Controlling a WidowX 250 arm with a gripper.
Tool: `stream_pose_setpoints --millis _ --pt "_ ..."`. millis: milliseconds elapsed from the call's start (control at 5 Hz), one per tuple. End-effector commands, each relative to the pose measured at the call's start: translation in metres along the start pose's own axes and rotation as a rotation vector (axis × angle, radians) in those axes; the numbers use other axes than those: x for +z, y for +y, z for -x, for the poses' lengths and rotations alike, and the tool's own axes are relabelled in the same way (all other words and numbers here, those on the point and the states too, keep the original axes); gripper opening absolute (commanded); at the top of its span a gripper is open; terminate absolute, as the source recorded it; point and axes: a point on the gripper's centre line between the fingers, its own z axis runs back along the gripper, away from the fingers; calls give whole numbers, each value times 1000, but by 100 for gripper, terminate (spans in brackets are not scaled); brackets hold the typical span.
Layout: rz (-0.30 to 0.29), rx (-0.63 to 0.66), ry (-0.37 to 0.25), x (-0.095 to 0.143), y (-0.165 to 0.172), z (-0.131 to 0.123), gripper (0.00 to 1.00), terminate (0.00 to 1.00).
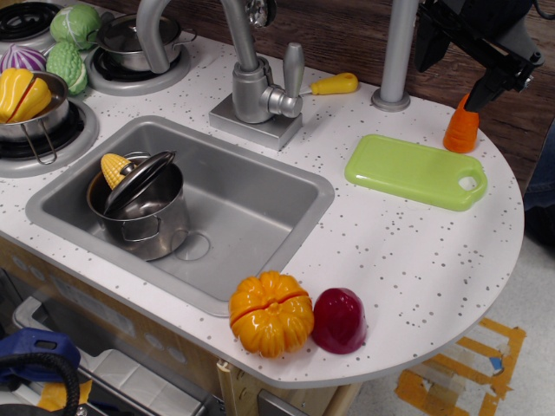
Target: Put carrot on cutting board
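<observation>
Black jaws of the gripper (479, 95) at the top right look wide open near the top of the carrot (461, 128), which stands thick end down on the white counter (408, 251). Biggest is the counter with its grey sink (251, 208), and a pot (143, 212) with corn (114, 168) sits in the sink. Next comes the green cutting board (416, 171), flat and bare, just beside the carrot but not touching it, and then the pumpkin (270, 314) at the front edge.
</observation>
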Motion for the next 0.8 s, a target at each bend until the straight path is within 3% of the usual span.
stream_pose_setpoints --millis 0,600 --pt "0 0 0 0 0 0 100 0" --pt "8 -15 -79 -24 1 -60 100 0"
